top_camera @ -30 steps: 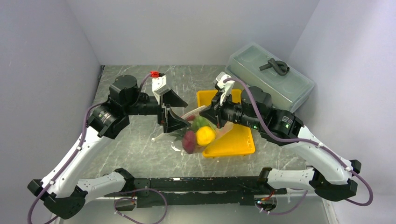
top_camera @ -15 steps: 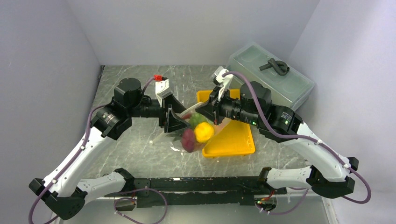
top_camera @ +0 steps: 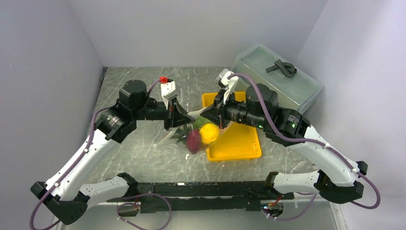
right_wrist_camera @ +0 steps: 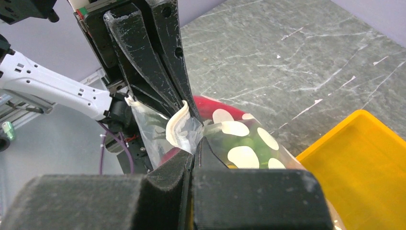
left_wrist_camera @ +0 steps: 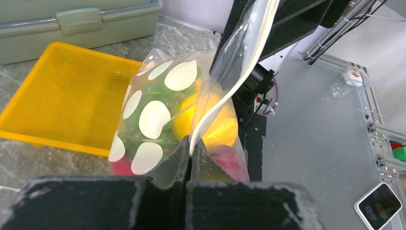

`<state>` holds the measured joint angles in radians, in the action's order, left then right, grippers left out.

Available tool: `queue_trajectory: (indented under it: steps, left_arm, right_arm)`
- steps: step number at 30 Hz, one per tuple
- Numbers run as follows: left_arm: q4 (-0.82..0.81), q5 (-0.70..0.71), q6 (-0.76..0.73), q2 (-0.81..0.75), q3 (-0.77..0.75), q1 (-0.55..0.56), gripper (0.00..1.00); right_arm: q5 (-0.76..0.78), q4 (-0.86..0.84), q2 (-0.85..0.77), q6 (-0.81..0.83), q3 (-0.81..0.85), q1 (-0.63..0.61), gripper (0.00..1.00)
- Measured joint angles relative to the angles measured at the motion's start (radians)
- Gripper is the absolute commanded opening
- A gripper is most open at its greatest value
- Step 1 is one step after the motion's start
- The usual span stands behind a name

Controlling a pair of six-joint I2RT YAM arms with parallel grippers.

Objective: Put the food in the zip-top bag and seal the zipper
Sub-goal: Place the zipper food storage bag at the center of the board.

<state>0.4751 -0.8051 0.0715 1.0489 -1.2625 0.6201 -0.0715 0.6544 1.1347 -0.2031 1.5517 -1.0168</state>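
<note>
The zip-top bag [top_camera: 198, 133], clear with white dots, hangs between both grippers above the tray's left edge. The food inside it shows as a yellow piece [top_camera: 209, 132], a dark red piece [top_camera: 193, 141] and a green piece [top_camera: 200, 123]. My left gripper [top_camera: 185, 120] is shut on the zipper [left_wrist_camera: 225, 91] partway along, the whitish strip running up from its jaws [left_wrist_camera: 192, 149]. Close by on the right, my right gripper [top_camera: 217, 116] is shut on the same strip [right_wrist_camera: 176, 127]. In the right wrist view the dotted bag [right_wrist_camera: 242, 143] sits just past its tips [right_wrist_camera: 195, 146].
The yellow tray [top_camera: 242, 143] lies under and right of the bag. A grey-green lidded box [top_camera: 280, 81] stands at the back right, against the wall. Marbled tabletop [top_camera: 139, 148] shows to the left, and the arms' black base bar [top_camera: 206, 189] runs along the near edge.
My left gripper went from wide open to shut on the bag's mouth strip, moving slightly right. The bag shifted a little with it. My right gripper stayed shut on the strip.
</note>
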Motion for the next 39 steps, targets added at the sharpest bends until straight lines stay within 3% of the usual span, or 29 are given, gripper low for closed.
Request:
queue_trajectory:
  steps: [5, 9, 12, 29, 39]
  left_arm:
    - [0.016, 0.071, -0.008, -0.008, 0.000, 0.004, 0.00]
    - [0.080, 0.170, -0.025, -0.010, 0.000, 0.004, 0.00]
    - [0.120, 0.251, -0.043, -0.010, 0.000, 0.004, 0.00]
    - [0.227, 0.789, -0.189, 0.068, -0.089, 0.003, 0.00]
    - [0.127, 1.180, -0.327, 0.172, -0.072, 0.003, 0.00]
  right_arm:
    - [0.018, -0.005, -0.004, -0.001, -0.010, 0.000, 0.18]
    - [0.058, -0.021, -0.039, -0.003, -0.025, 0.001, 0.43]
    - [0.103, -0.021, -0.074, 0.001, -0.027, 0.001, 0.52]
    - [0.262, -0.016, -0.216, 0.013, -0.164, 0.002, 0.59]
    - [0.271, -0.017, -0.230, 0.011, -0.186, 0.002, 0.59]
